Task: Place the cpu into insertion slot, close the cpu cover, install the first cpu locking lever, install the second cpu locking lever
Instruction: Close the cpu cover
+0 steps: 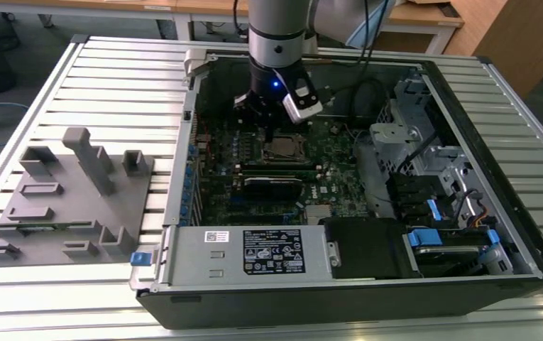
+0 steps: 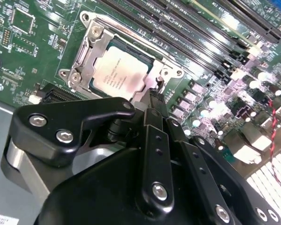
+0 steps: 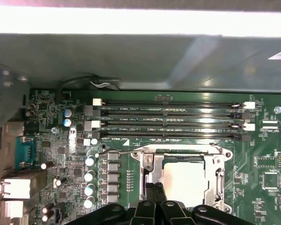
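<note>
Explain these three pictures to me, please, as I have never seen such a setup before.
The exterior view shows a robot arm reaching into an opened computer case that lies on a slatted table; a grey tray sits at the exterior view's left. The two wrist views come from cameras riding on the arm, looking at the green motherboard. There the cpu sits in its socket, with the cpu cover lying flat around it. The gripper hangs at the socket's edge, its fingers together; I see nothing held between them.
</note>
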